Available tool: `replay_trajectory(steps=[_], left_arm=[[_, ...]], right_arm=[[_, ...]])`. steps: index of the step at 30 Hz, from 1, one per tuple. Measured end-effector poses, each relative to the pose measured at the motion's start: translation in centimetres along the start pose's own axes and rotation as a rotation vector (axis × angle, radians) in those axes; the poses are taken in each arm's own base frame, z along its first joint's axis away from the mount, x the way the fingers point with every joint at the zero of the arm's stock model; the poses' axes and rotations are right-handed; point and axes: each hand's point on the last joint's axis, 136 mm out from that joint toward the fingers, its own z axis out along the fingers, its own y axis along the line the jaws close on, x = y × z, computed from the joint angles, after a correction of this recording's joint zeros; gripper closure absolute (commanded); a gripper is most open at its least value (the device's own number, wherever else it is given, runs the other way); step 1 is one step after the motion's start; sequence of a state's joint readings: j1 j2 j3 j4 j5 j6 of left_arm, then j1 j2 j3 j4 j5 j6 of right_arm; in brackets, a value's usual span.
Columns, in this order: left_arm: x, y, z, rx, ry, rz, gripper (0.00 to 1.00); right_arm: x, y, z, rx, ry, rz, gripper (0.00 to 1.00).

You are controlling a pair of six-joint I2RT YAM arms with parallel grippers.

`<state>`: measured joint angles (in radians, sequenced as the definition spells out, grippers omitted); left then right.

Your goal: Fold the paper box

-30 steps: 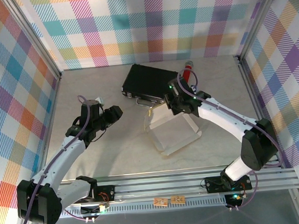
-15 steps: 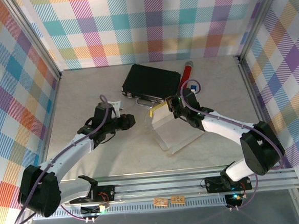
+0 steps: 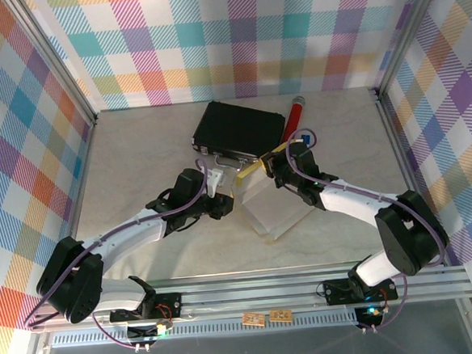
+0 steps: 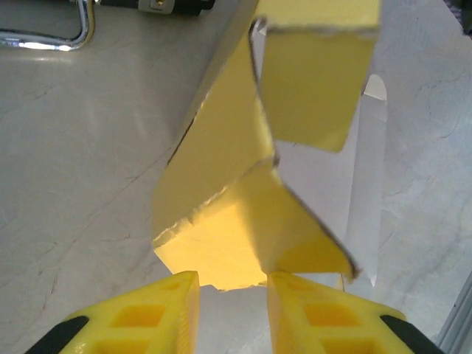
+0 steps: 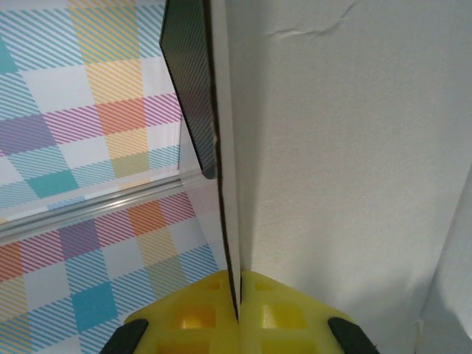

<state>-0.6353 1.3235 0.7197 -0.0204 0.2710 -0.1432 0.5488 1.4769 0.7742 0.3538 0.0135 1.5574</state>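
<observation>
Jaws of the right gripper [image 3: 269, 168] [image 5: 237, 295] are pressed together on the edge of a whitish panel of the bright yellow, creased thin-cardboard paper box [image 3: 278, 206] [image 4: 221, 184] [image 5: 332, 147]. The box stands tilted on the pale grey table [image 3: 137, 151], just in front of the black rectangular hard case [image 3: 239, 128]. The left gripper [image 3: 226, 203] [image 4: 230, 284] has its jaws partly apart, with a yellow flap's lower edge reaching just into the gap; whether either finger touches it is unclear. From above, the left fingertips are hidden under the wrist, and the box shows whitish panels and a thin yellow strip. The upper flap is cut off at the top of the left wrist view. Since a second ago the left arm has swung from the table's left side over to the box, and the panel stands steeper.
</observation>
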Motion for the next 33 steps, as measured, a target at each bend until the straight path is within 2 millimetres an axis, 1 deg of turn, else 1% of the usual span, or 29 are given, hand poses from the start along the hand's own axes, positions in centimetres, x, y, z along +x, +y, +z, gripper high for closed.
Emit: replay_trajectory(steps=[3,7,10,16,23,33], left_arm=[[0.4,0.0,0.5,0.001,0.014,0.028,0.7],[1.2,0.2,1.6,0.003,0.049,0.053,0.7],[1.4,0.0,2.0,0.009,0.062,0.073,0.7],[1.7,-1.1,2.4,0.03,0.07,0.111,0.7],[2.4,-3.2,3.3,0.067,0.097,0.171,0.7],[2.9,-3.5,3.9,0.057,0.111,0.185,0.7]], right_arm=[[0.0,-0.5,0.1,-0.004,0.018,-0.008,1.0],[0.0,-0.6,0.1,-0.022,0.039,-0.024,1.0],[0.1,-0.9,0.0,-0.031,0.052,-0.028,1.0],[0.1,-1.5,-0.2,-0.044,0.069,-0.041,1.0],[-0.1,-1.8,-0.7,-0.058,0.083,-0.042,1.0],[0.1,-2.4,-1.2,-0.073,0.092,-0.044,1.0]])
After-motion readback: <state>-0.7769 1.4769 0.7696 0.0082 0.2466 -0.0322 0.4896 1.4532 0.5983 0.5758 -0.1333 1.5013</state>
